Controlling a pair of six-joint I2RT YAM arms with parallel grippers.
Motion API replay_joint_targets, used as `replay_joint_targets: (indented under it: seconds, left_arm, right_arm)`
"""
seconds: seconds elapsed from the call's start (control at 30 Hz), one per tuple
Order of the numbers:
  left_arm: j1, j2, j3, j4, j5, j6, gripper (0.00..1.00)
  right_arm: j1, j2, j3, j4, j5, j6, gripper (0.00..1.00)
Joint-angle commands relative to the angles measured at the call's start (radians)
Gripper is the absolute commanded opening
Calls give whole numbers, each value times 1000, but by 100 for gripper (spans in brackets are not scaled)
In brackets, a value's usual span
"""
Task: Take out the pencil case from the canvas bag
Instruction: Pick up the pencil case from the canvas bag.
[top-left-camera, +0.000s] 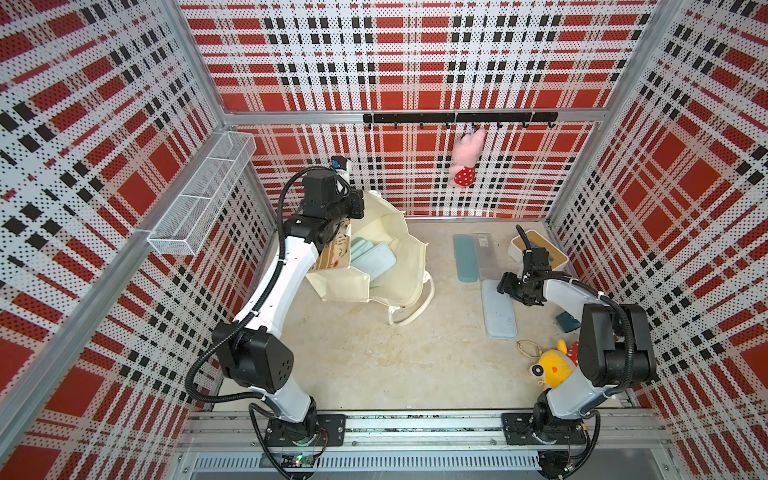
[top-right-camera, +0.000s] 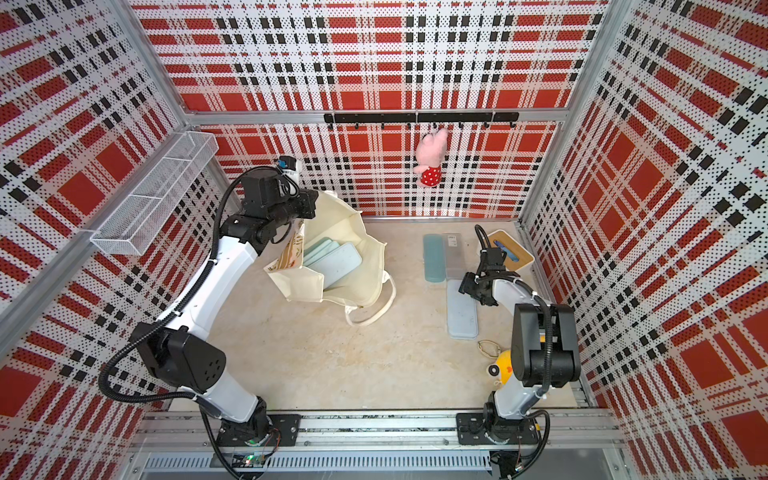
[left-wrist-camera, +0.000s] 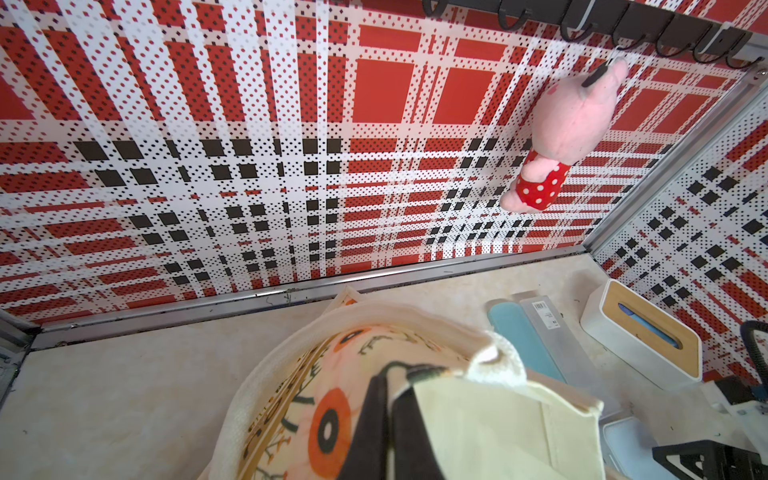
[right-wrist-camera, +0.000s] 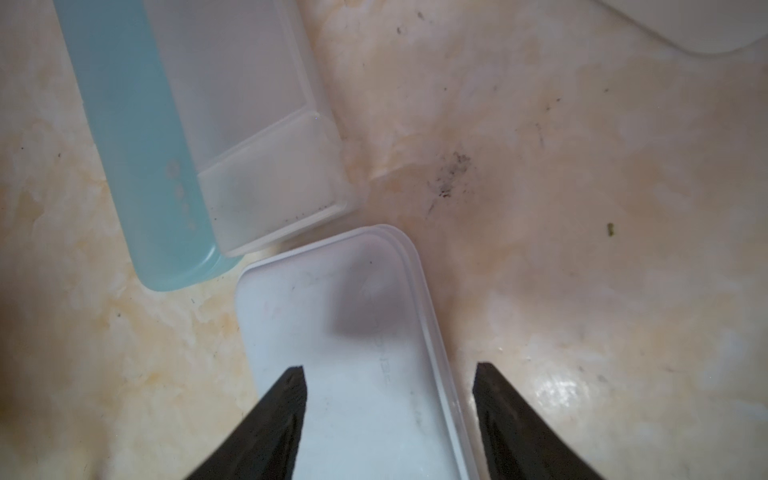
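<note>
We are finding the left gripper (left-wrist-camera: 386, 390) clamping the bag (top-left-camera: 401, 241) rim, jaws together on canvas, holding its mouth open. The right gripper (right-wrist-camera: 386, 370) is hovering with jaws apart over a pale case (right-wrist-camera: 353, 332) lying on the table (top-left-camera: 374, 357), well apart from the bag. More cases (top-left-camera: 374, 259) are showing inside. We are advising a straight lift clear, avoiding nudging the case, with the bag held open for another reach.
</note>
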Motion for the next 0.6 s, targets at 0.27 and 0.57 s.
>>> replay_joint_targets:
  seconds: [0.27, 0.57]
  left_arm:
    - [-6, -22, 74, 91, 20, 11, 0]
    - [-5, -20, 86, 80, 30, 2, 0]
  right_arm:
    - [-4, 87, 54, 36, -61, -24, 61]
    - [39, -78, 49, 52, 24, 18, 60]
